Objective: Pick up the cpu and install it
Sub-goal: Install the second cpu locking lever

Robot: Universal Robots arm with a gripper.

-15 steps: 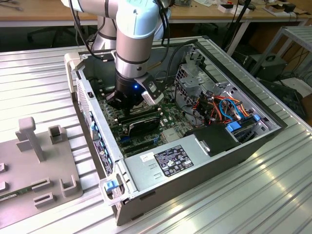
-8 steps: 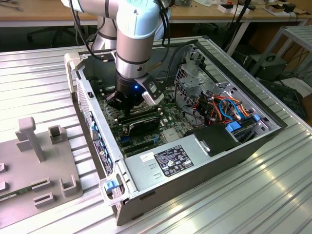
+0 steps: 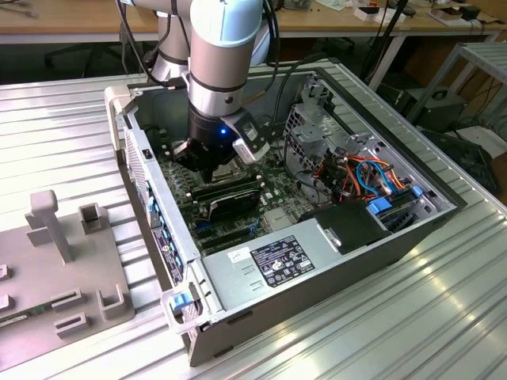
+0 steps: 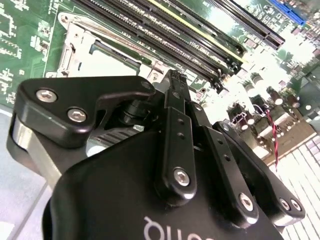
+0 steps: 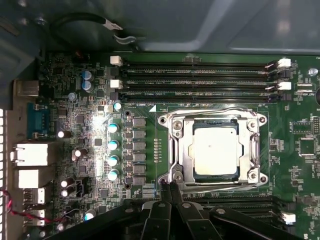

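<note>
The cpu [image 5: 216, 150] is a flat square chip with a pale silver top. It lies flat inside the socket, and the hinged metal frame [image 5: 176, 150] sits around it. In the first wrist view my gripper [image 5: 168, 184] is just off one corner of the frame, beside the chip and not over it. Its two black fingers [image 5: 174, 192] are pressed together with nothing between them. In the second wrist view the shut gripper [image 4: 174, 76] points down near the socket frame [image 4: 75, 45]. In the exterior view the gripper [image 3: 207, 170] hangs low inside the open computer case [image 3: 333, 261].
Long memory slots [image 5: 200, 82] run along one side of the socket, and more lie by the fingers. Capacitors [image 5: 113, 145] stand beside it. The case holds a power supply [image 3: 273, 261] and coloured cables [image 3: 364, 174]. A grey fixture [image 3: 63, 261] lies outside at the exterior view's left.
</note>
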